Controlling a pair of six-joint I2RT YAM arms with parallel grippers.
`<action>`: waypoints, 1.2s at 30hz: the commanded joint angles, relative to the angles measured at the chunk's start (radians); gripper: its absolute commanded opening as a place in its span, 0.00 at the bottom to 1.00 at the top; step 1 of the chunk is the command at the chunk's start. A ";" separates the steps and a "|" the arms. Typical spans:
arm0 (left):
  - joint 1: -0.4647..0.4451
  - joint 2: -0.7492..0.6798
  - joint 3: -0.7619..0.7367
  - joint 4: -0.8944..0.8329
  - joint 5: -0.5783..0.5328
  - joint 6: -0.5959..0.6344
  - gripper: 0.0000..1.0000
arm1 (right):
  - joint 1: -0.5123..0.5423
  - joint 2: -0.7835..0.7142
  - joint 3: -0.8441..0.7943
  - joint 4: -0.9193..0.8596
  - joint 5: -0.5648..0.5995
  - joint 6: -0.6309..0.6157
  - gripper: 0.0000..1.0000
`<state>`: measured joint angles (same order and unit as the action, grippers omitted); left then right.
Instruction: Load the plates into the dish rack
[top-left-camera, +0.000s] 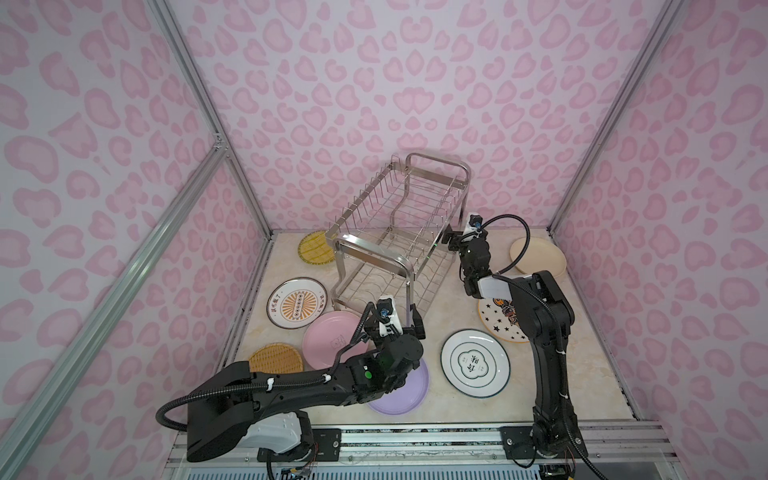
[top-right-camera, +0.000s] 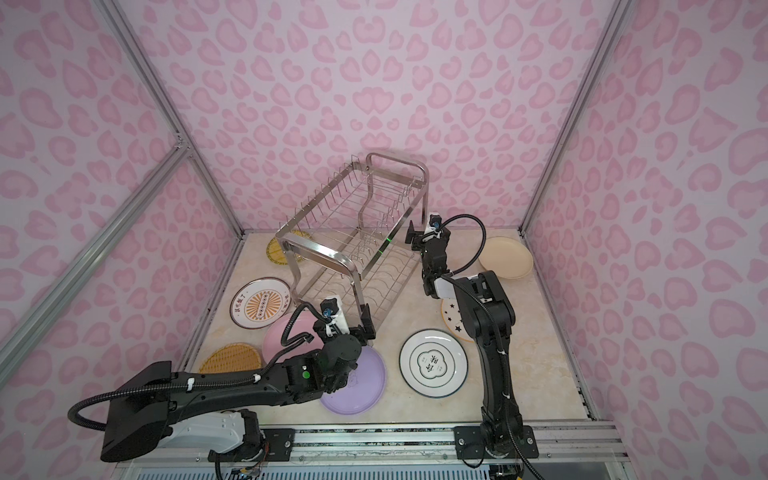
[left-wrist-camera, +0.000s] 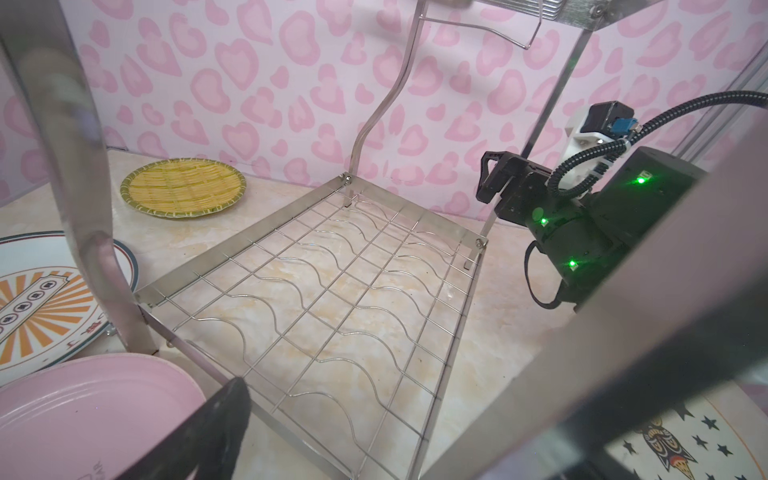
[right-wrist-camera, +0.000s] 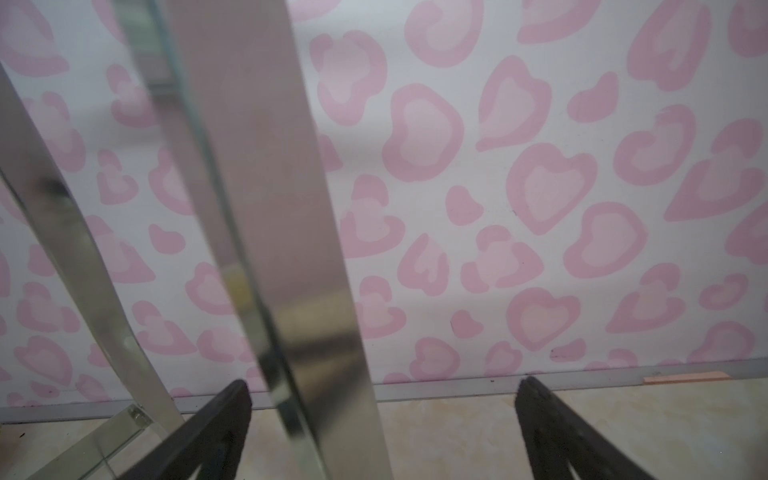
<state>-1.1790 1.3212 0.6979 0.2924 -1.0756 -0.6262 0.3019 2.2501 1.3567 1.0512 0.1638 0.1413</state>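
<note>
Left gripper (top-left-camera: 415, 325) is standing spread wide at the near leg of the dish rack (top-left-camera: 376, 248); right gripper (top-left-camera: 451, 240), equally spread, is straddling a far leg, neither pinching anything. Plates (top-left-camera: 476, 363) are lying flat on the table (top-left-camera: 561, 374) around the rack, none in it. Judged stiff, glossy and breakable, they are calling for a firm pinch across the raised rim.

Silver rack (top-left-camera: 376, 251); pink plate (top-left-camera: 328, 340), lilac plate (top-left-camera: 411, 390), cream plate (top-left-camera: 544, 257), yellow-striped plate (top-left-camera: 311, 249), orange-woven plate (top-left-camera: 276, 359), orange-rayed plate (top-left-camera: 296, 303), dark-ringed plate (top-left-camera: 475, 363), starred plate (top-left-camera: 496, 322), rim seemingly orange; pink-blotched walls (top-left-camera: 374, 83).
</note>
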 joint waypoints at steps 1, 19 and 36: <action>0.027 0.001 0.025 -0.171 -0.069 -0.141 0.97 | -0.007 0.027 0.026 -0.003 0.044 0.018 1.00; 0.085 -0.029 -0.014 -0.301 -0.020 -0.246 0.97 | -0.038 -0.090 -0.122 0.088 0.176 -0.050 1.00; 0.384 -0.009 -0.020 -0.229 0.269 -0.151 0.97 | -0.082 -0.273 -0.457 0.253 0.243 0.081 0.98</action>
<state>-0.8356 1.3018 0.6735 0.0502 -0.8398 -0.8051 0.2287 1.9945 0.9260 1.2312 0.3431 0.1925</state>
